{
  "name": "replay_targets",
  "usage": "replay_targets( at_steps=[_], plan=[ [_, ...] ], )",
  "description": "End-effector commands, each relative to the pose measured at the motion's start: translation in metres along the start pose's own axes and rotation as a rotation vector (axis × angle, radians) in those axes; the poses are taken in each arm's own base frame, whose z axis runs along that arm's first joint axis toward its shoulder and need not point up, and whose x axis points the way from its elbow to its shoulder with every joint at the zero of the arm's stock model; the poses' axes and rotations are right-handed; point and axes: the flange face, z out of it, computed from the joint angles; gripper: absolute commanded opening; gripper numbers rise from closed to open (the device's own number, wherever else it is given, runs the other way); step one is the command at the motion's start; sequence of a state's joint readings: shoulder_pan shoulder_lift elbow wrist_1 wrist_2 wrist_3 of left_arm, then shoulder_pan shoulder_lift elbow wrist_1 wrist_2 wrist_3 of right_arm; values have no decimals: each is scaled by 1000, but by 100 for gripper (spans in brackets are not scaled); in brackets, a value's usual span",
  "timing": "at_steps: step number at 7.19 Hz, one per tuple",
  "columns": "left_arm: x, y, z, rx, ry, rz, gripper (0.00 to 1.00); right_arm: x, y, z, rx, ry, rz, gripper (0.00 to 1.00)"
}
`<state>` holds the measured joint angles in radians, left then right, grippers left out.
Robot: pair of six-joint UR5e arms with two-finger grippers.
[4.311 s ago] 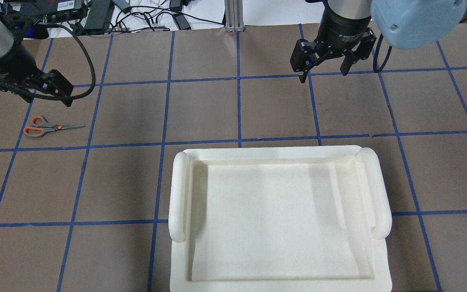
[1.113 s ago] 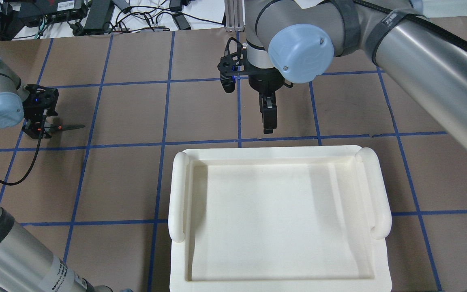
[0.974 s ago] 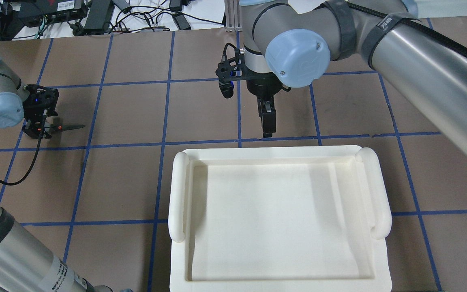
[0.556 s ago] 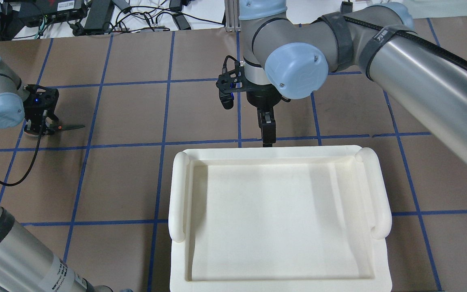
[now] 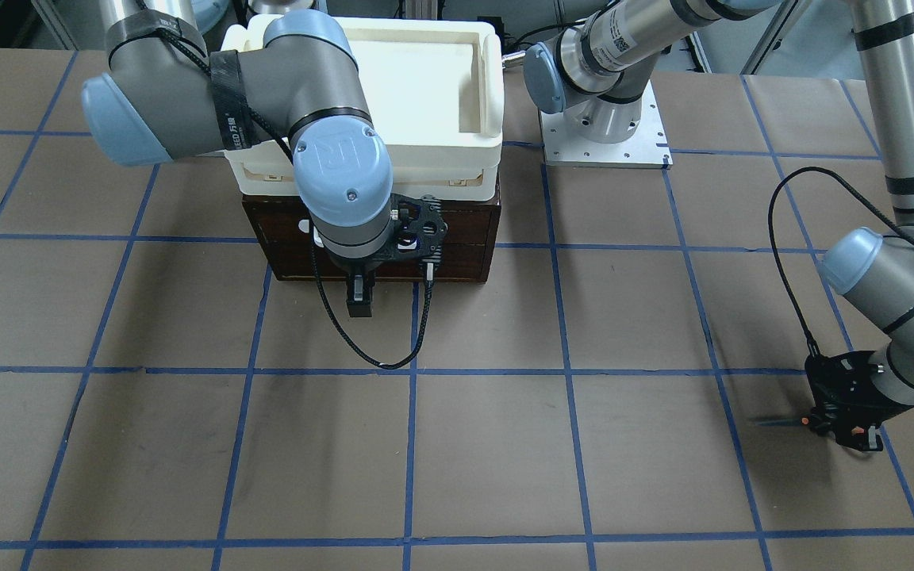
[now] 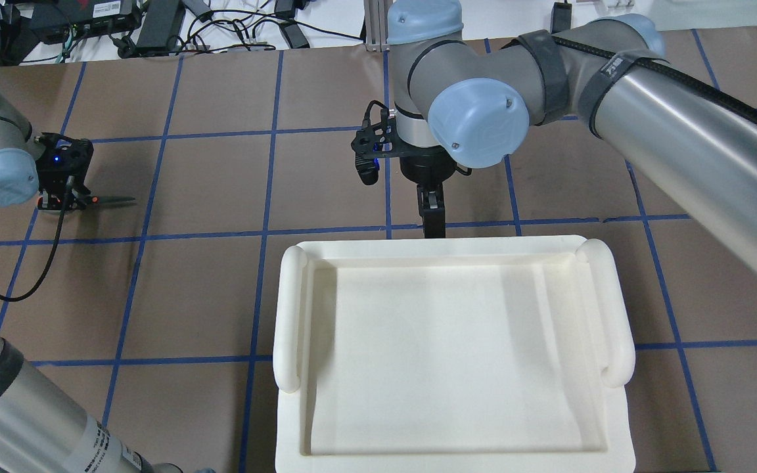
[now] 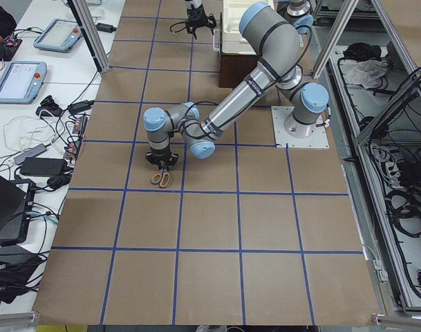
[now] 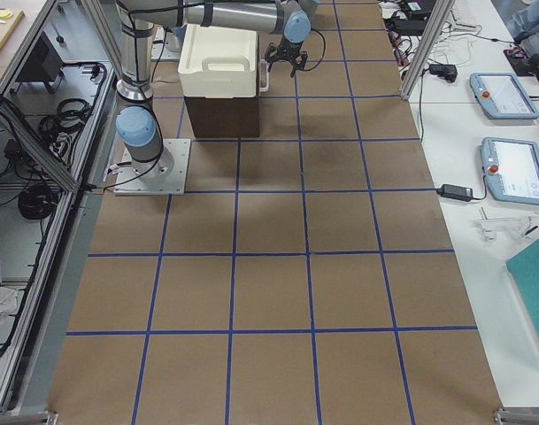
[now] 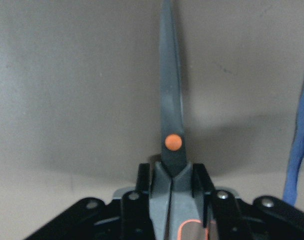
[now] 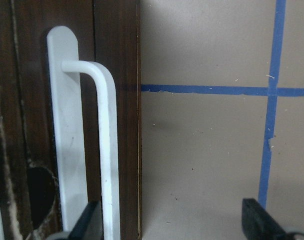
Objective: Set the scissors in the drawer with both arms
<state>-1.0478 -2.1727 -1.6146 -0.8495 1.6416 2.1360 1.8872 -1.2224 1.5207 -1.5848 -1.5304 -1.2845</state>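
The scissors (image 9: 170, 115) have grey and orange handles, an orange pivot dot and dark blades pointing away from the wrist. My left gripper (image 9: 171, 172) is shut on their grey neck just behind the pivot. They also show at the table's left in the overhead view (image 6: 112, 200) under my left gripper (image 6: 63, 200). The dark-brown drawer (image 5: 457, 258) is closed beneath a cream bin. My right gripper (image 6: 433, 223) is open in front of it. In the right wrist view the white bar handle (image 10: 104, 145) runs down to the left finger; the other finger stands well apart over the paper.
The cream plastic bin (image 6: 290, 309) sits on top of the brown drawer chest and hides it from overhead. Brown paper with a blue tape grid (image 6: 267, 230) covers the table. Cables and power bricks (image 6: 155, 20) lie along the far edge.
My right gripper has moved toward the bin's edge, closer to the drawer front. My left gripper and the scissors have shifted slightly up in the view; the blade has moved with it.
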Motion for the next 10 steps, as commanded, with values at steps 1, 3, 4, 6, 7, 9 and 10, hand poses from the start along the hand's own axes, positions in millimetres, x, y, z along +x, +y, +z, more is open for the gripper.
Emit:
replay_targets(
  at_steps=[1, 3, 4, 6, 7, 9, 10],
  plan=[
    [-8, -36, -31, 35, -17, 31, 0, -3, -2, 9, -8, -13, -3, 100],
    [-13, -84, -86, 38, -37, 18, 0, -2, -5, 12, -11, -14, -4, 100],
    [-15, -95, -107, 44, -24, 34, 0, -1, -5, 13, -11, -13, -4, 100],
    [-18, -106, -114, 43, 0, 54, 0, -2, -5, 15, -16, -21, -7, 100],
    [-18, -108, -113, 43, 4, 57, 0, -1, -4, 17, -18, -17, -10, 100],
    [-16, -110, -111, 28, 32, 65, 0, 0, -4, 22, -23, -23, -13, 100],
    [-16, -110, -111, 28, 33, 64, 0, 1, -4, 26, -23, -22, -15, 100]
  ],
)
